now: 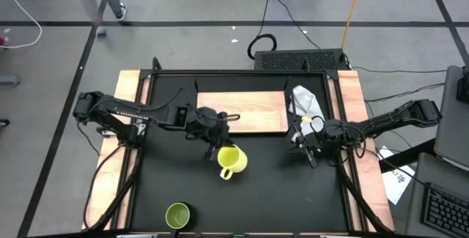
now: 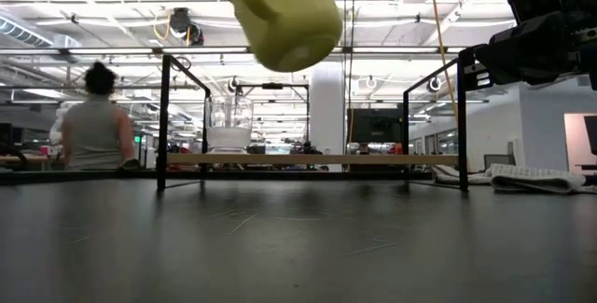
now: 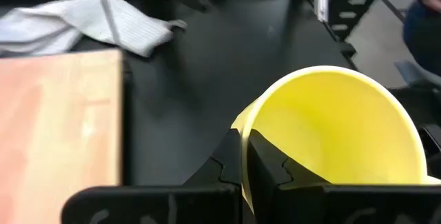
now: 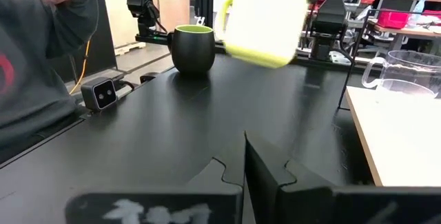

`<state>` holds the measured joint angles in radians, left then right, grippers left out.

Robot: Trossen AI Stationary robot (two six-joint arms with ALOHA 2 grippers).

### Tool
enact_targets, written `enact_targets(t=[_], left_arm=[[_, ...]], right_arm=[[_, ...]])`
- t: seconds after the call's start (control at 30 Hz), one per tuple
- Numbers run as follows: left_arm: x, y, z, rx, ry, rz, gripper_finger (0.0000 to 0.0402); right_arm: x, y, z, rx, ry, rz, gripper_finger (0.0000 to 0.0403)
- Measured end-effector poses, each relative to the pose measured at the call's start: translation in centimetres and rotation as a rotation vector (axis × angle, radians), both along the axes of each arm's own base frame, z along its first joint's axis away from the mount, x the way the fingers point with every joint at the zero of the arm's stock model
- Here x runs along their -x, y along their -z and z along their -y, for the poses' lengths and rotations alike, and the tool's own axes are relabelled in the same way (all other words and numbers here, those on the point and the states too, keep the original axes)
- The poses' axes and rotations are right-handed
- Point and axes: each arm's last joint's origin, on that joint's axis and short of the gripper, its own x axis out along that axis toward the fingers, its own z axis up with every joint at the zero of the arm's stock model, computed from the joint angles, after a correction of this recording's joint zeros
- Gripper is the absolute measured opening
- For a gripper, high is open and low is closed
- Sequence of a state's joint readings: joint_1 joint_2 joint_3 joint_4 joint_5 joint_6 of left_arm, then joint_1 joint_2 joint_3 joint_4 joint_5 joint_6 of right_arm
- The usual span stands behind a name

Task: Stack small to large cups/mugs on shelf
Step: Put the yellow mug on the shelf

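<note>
Landmark: we take the wooden shelf (image 1: 241,112) as reference.
Left gripper (image 3: 242,156): clamped on the yellow mug's rim, in front of the shelf.
Yellow mug (image 1: 231,159): we see it lifted off the table, tilted.
Green mug (image 1: 178,214): upright, well in front of the shelf.
Glass cup (image 4: 406,73): on the shelf.
Right gripper (image 4: 244,156): closed, empty, beside the shelf's right end near the white cloth (image 1: 306,100).

Top of yellow mug (image 2: 282,16) cut off by low view's upper edge. Clear glass cup (image 4: 406,72) cut off at right wrist picture's side.
</note>
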<state>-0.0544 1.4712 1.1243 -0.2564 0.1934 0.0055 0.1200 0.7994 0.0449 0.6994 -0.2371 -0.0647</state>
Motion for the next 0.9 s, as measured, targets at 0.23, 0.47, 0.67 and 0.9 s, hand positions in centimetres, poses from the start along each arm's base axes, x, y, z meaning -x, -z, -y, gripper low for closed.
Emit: enact_targets(t=[0.23, 0.47, 0.67, 0.9], left_arm=[[-0.9, -1.6, -2.2, -0.026, -0.052, -0.061, 0.0003], [-3.3, -2.1, -4.5, -0.067, -0.083, -0.177, 0.0003], [-5.5, -2.1, -6.5, -0.049, -0.059, -0.259, 0.0003], [-7.7, -1.0, -8.8, -0.041, -0.073, -0.311, 0.0003]], right_arm=[[0.0, 0.0, 0.0, 0.003, 0.000, 0.003, 0.0000], [0.0, 0.0, 0.0, 0.003, 0.000, 0.004, 0.0000], [0.0, 0.0, 0.0, 0.003, 0.000, 0.005, 0.0000], [0.0, 0.0, 0.0, 0.003, 0.000, 0.002, 0.0000]])
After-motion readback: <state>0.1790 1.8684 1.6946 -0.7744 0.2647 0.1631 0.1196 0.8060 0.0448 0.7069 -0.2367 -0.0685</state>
